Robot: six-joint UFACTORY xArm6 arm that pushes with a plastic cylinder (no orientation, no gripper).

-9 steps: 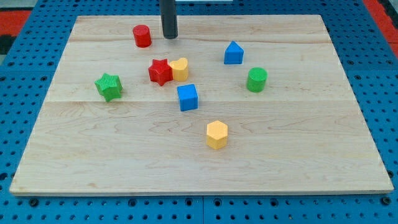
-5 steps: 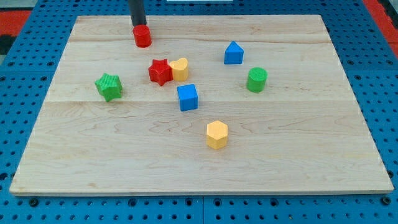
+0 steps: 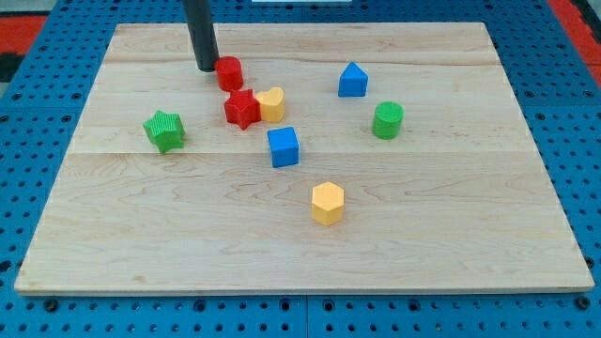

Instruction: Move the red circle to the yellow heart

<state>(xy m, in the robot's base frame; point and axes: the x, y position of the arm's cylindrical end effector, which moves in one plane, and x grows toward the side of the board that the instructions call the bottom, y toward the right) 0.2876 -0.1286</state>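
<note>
The red circle (image 3: pixel 229 72) is a short red cylinder near the top of the board, left of centre. My tip (image 3: pixel 206 68) stands right against its left side. The yellow heart (image 3: pixel 271 103) lies a little below and to the right of the red circle, with a small gap between them. A red star (image 3: pixel 241 109) touches the heart's left side and sits just below the red circle.
A green star (image 3: pixel 164 130) lies at the left. A blue cube (image 3: pixel 283 146) sits below the heart. A yellow hexagon (image 3: pixel 327 203) is lower down. A blue house-shaped block (image 3: pixel 352 80) and a green cylinder (image 3: pixel 387 120) are at the right.
My tip swung left around the top of the red circle, came in against its left side and pushed it down and to the right, closer to the red star and the heart.
</note>
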